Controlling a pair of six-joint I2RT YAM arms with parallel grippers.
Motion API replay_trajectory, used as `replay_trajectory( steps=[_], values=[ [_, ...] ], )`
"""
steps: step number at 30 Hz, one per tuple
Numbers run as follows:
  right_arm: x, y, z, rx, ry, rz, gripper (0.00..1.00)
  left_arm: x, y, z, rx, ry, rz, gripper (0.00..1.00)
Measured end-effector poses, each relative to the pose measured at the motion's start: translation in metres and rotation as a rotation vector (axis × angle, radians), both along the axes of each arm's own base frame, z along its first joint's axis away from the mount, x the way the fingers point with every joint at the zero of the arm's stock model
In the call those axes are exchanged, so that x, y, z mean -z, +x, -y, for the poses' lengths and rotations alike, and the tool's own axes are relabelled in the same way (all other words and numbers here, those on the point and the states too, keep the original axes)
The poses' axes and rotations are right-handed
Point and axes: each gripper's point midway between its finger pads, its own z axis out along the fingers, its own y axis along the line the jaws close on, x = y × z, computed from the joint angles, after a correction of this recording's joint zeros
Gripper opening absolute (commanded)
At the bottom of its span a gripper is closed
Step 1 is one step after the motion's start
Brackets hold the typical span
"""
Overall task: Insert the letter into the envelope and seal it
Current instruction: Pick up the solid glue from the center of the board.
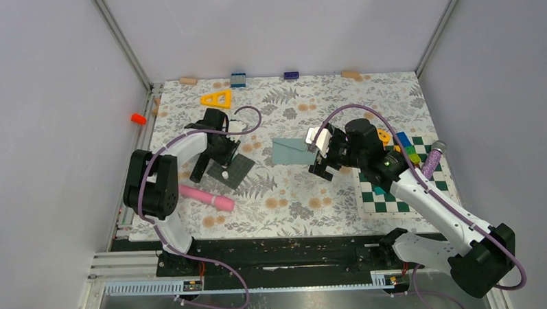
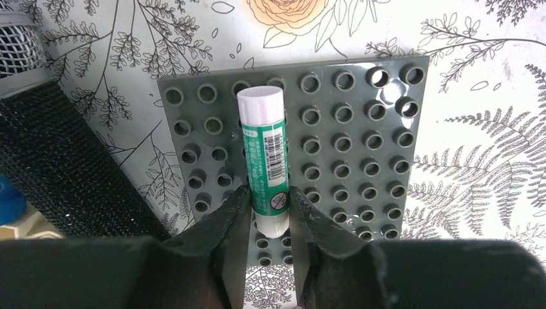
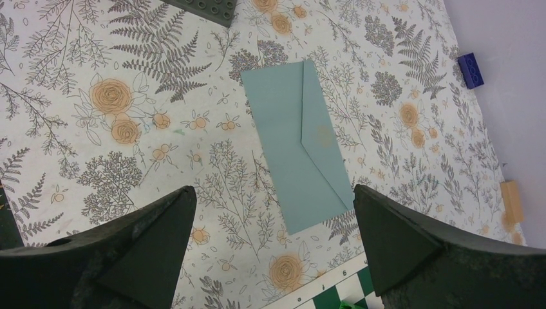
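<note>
Envelope (image 3: 302, 145) flat near right hand (image 3: 273, 193)

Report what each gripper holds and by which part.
The left gripper pinches the glue stick at its near end, white tip pointing away. The right gripper is open, facing the envelope, holding nothing.

right end effector (image 1: 323, 155) beside right end of envelope (image 1: 290, 152) | left end effector (image 1: 219, 164) at glue stick (image 1: 225, 175) on grey plate (image 1: 240, 169)
</note>
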Motion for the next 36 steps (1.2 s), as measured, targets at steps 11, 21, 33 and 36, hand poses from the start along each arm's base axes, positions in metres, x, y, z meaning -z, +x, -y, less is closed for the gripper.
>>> replay_trajectory(
  steps=[11, 21, 33, 36],
  values=[
    [-0.002, 0.0, -0.003, 0.013, 0.032, -0.02, 1.0, -0.002, 0.003, 0.003, 0.005, -0.01, 0.014, 0.15],
    [-0.033, 0.006, -0.021, 0.153, 0.338, -0.333, 0.99, -0.108, -0.031, 0.061, 0.239, -0.181, 0.209, 0.15],
    [-0.017, 0.01, -0.075, 0.135, 0.597, -0.967, 0.8, -0.17, -0.114, 0.155, 0.644, -0.299, 0.296, 0.12],
    [-0.018, 0.003, -0.08, 0.105, 0.635, -1.042, 0.79, -0.166, -0.119, 0.158, 0.661, -0.292, 0.277, 0.11]
  ],
)
